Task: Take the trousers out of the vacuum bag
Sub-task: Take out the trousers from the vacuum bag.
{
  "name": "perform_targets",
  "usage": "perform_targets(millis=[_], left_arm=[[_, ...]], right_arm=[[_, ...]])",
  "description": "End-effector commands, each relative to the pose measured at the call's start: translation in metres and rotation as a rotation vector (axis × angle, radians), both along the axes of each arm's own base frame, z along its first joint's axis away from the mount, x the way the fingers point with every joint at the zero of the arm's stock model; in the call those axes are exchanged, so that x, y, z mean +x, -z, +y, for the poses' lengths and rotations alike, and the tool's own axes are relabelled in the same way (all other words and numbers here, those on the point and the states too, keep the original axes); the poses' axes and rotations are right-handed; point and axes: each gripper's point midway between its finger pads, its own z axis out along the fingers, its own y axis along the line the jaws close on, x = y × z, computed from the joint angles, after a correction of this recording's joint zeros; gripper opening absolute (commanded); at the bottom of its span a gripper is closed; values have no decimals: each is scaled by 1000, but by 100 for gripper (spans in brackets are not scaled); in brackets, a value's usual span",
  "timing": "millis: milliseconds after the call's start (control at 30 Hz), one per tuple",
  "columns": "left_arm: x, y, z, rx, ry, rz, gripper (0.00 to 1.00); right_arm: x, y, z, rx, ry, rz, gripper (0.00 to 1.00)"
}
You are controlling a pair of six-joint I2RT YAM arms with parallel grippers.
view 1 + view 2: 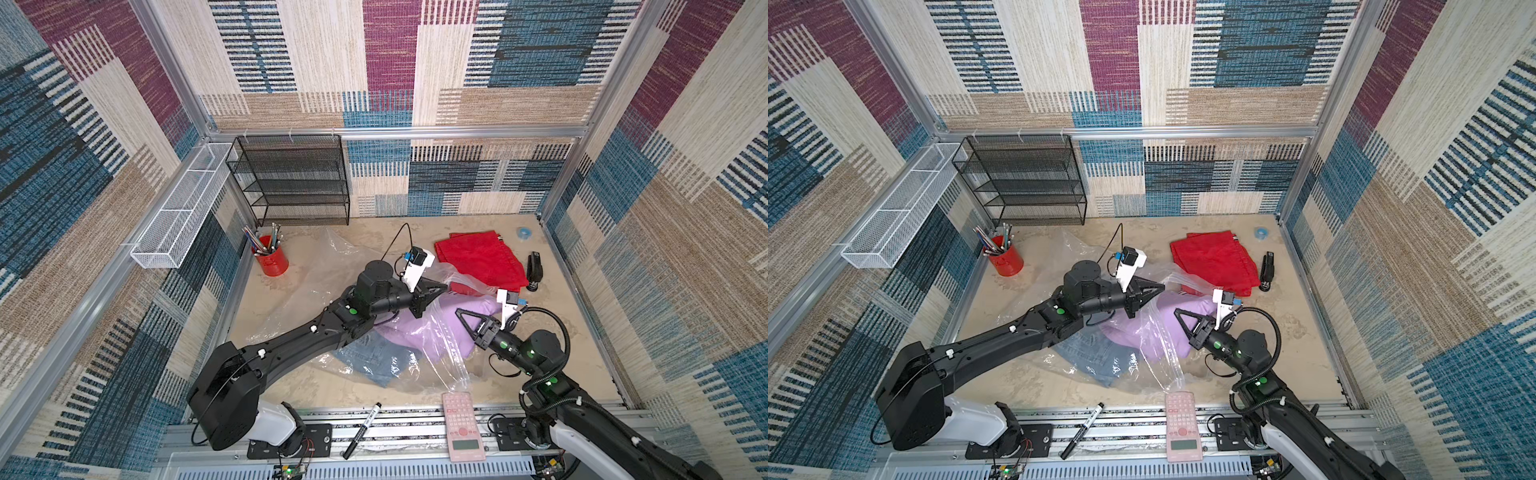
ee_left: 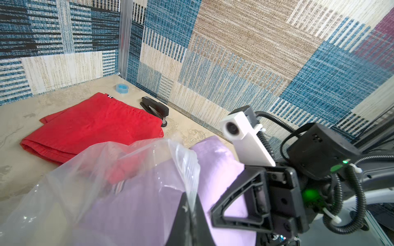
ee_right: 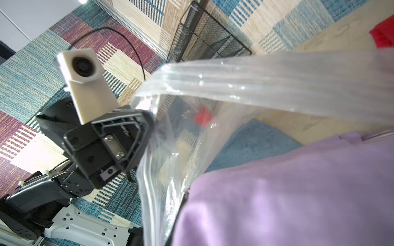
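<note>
**Both jaws closed: left on the bag's rim, right on the lilac cloth**

The left arm [image 1: 291, 345] stretches long and low across the table [image 1: 561, 299], its forearm nearly level. Its wrist is turned so the left jaws point sideways toward the other arm. The left jaws are pressed together on the rim of the vacuum bag [image 1: 440, 353] and hold that clear edge raised off the table. In the right wrist view the film [image 3: 255, 85] fans out from their tip.

The right arm [image 1: 540, 353] is folded tight at the elbow, close to its base. Its right jaws are about level and face the left jaws, with the two tips near each other but apart. The right jaws are closed and appear to pinch a fold of the lilac trousers [image 1: 436, 332], which bulge under the lifted film between the two pairs of jaws.

The denim trousers [image 1: 374, 357] lie flat inside the bag, on the near side of the left jaws and partly under that forearm. The red trousers [image 1: 478, 257] lie on the table just beyond both tips, with their near corner under loose film.
</note>
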Motion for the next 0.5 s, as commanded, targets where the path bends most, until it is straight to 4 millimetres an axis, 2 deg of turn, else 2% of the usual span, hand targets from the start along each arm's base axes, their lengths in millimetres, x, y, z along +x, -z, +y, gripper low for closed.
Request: perform_targets(millis=[0,200,467], left_arm=[[6,-7,2,-22,-25,-38,0],[11,-7,5,-23,-46,-39,0],[16,-5,9,-27,-67,-37,0]], right_arm=[[1,-3,-18,-17,91,2,0],[-11,-26,-40,-36,178,-26,0],[-23,-80,-82,-121,385,-120,0]])
